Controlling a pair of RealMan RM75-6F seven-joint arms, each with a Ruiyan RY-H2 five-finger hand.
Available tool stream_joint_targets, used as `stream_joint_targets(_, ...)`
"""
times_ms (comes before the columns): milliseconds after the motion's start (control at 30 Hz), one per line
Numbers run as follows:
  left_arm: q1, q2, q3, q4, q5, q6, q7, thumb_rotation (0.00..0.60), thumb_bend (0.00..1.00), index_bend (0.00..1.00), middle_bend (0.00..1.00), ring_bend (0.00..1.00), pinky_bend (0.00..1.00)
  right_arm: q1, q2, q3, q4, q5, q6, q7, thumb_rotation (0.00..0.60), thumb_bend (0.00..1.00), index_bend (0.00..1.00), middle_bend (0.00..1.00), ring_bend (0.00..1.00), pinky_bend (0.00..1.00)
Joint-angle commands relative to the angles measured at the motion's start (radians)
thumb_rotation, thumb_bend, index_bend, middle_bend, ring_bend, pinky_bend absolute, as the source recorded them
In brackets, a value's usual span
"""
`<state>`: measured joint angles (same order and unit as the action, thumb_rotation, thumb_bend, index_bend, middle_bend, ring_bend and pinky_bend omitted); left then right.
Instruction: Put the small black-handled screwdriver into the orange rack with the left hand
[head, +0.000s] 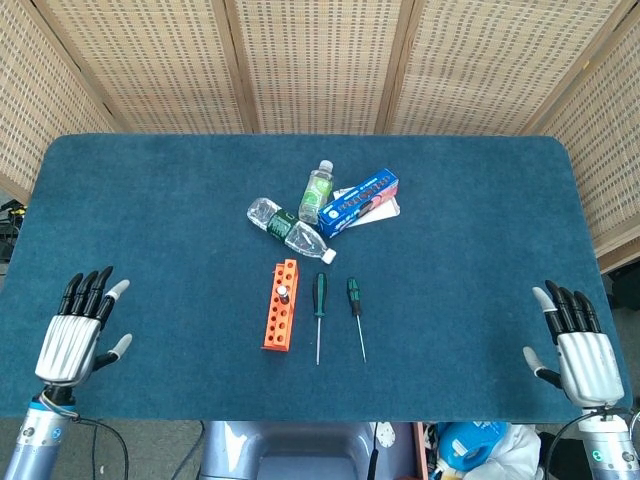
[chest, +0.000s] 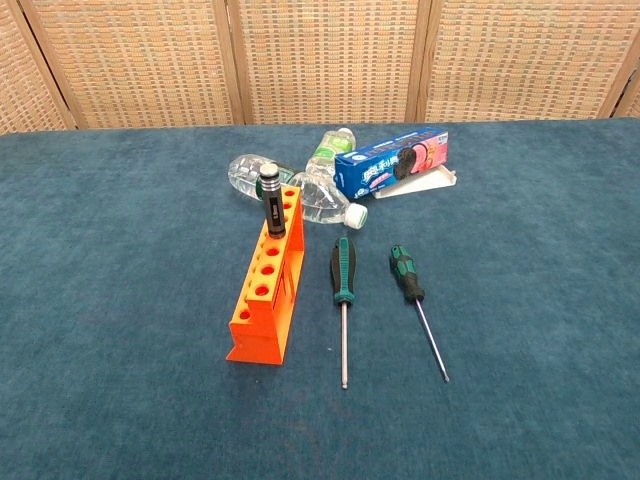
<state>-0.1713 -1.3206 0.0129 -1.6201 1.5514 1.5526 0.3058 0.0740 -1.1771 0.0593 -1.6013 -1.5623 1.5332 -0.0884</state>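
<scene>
While both hands sit at the lower corners of the head view, the small black-handled screwdriver (chest: 271, 207) stands upright in the orange rack (chest: 265, 293), slotted in a hole near the rack's middle, handle sticking up above the top edge. Other holes along the rack look empty in the chest view. Rack sits just left of frame centre on the blue tabletop (head: 150, 220).

Left hand (head: 77, 332) is at lower left of the head view, fingers spread and straight, holding nothing, well apart from the rack. Right hand (head: 576, 344) is at lower right, also spread and empty. Neither hand shows in the chest view.

Just right of the rack lie 2 green-handled screwdrivers, tips toward the bottom of the frame: the longer screwdriver (chest: 343, 293) next to the rack, the shorter screwdriver (chest: 414, 297) further right. Neither touches the rack.

Above the rack, toward frame centre, 2 plastic bottles lie on their sides: the clear bottle (chest: 310, 197) just behind the rack's far end, white cap pointing right, and the green-label bottle (chest: 330, 149) behind it. A blue cookie box (chest: 391, 162) lies to their right, resting on a white tray (chest: 432, 180) whose edge pokes out underneath. What is in the box or tray cannot be told.
</scene>
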Motion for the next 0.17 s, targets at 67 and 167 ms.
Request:
stream_joint_targets(67, 0.022, 0.016, 0.011, 0.006, -0.014, 0.008, 0.026, 0.6, 0.23, 0.12, 0.0, 0.0, 0.0, 0.0, -0.001, 0.0, -0.002, -0.003, 0.002, -0.004, 0.6, 0.28, 0.0, 0.0, 0.0, 0.0)
stream_joint_targets(167, 0.034, 0.023, 0.013, 0.008, -0.008, 0.022, 0.026, 0.6, 0.23, 0.12, 0.0, 0.0, 0.0, 0.0, -0.001, -0.002, -0.004, -0.007, 0.003, -0.006, 0.6, 0.28, 0.0, 0.0, 0.0, 0.0)
